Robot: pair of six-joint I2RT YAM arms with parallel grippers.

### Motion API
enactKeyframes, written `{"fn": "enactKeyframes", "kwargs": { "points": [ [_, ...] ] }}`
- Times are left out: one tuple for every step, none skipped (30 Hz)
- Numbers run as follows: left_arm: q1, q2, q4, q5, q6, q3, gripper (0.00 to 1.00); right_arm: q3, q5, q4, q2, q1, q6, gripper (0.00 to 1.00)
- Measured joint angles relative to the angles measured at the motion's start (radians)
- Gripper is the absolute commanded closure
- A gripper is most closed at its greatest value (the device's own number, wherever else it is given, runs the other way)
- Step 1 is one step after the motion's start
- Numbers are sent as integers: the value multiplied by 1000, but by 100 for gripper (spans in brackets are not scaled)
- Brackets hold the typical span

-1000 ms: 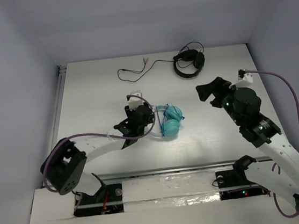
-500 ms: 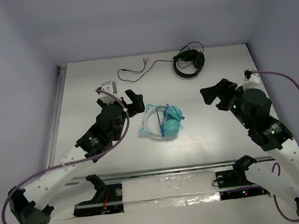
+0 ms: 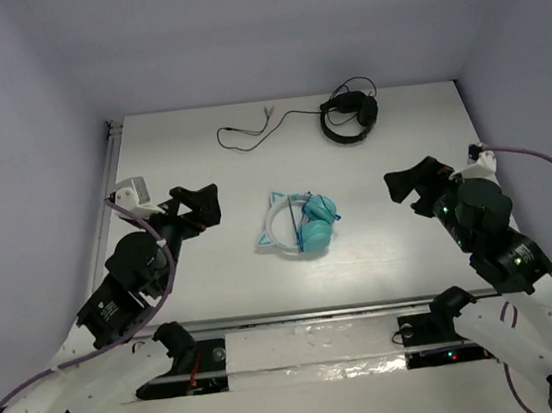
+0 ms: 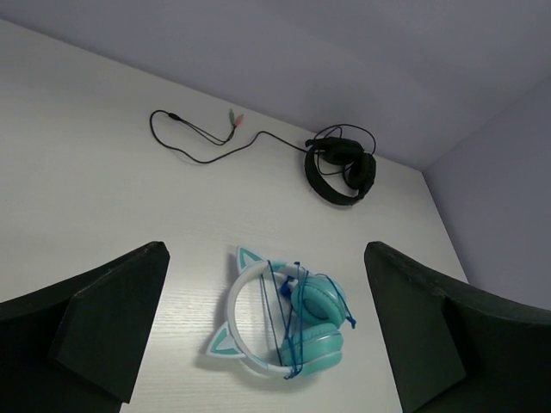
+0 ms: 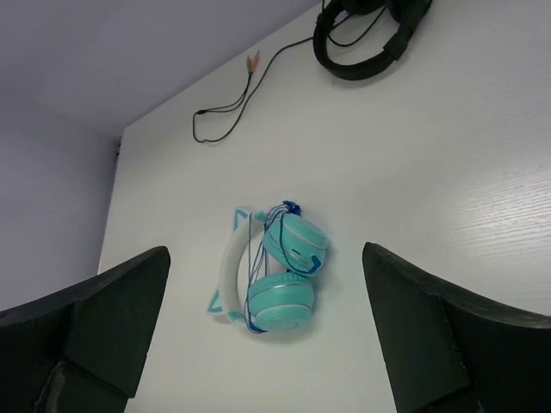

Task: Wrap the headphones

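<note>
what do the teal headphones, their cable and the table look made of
Teal headphones: likely moulded plastic, smooth satin finish, soft highlights on the round cups. Cable: thin, dark blue, probably rubber-coated, since it bends loosely across the headband. Table: white, matte, with faint grain lines, so painted wood or laminate.

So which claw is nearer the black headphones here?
Right. The right claw is open just to the right of the black headphones, on their near side; the left claw is well off to their left.
</note>
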Motion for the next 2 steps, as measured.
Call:
{"fn": "enactKeyframes", "kwargs": {
  "points": [
    [0, -10, -11, -6, 1, 1, 1, 0, 6, -1, 5, 0, 0, 0],
    [0, -21, -24, -10, 3, 1, 1, 0, 13, -1, 8, 0, 1, 0]
  ]
}}
